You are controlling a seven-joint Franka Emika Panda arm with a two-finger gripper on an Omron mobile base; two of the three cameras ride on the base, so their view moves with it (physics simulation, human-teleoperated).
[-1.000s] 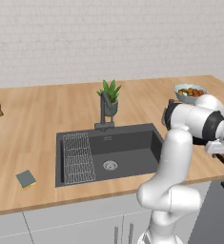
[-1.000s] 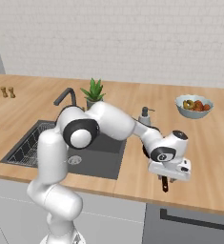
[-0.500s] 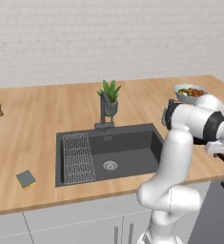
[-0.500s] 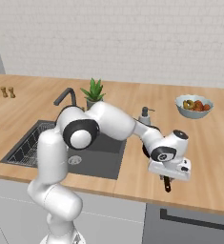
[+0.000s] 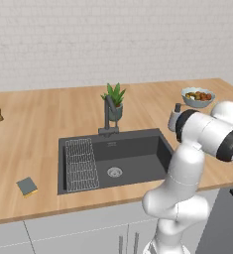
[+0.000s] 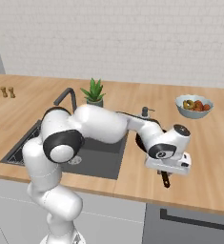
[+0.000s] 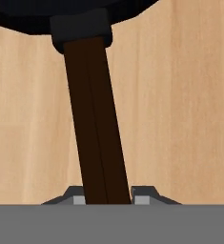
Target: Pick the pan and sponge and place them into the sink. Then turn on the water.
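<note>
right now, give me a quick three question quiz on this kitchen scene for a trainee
1. True or false: the tool is shut on the pan's handle.
2. Multiple choice: where does the sponge lie? A) in the sink, B) on the counter left of the sink, C) in the fruit bowl.
3. Fill in: the wire rack lies at the ___ side of the sink in the left base view.

Key: 1 true, the fingers sit against both sides of the handle. 2 B. 3 left.
</note>
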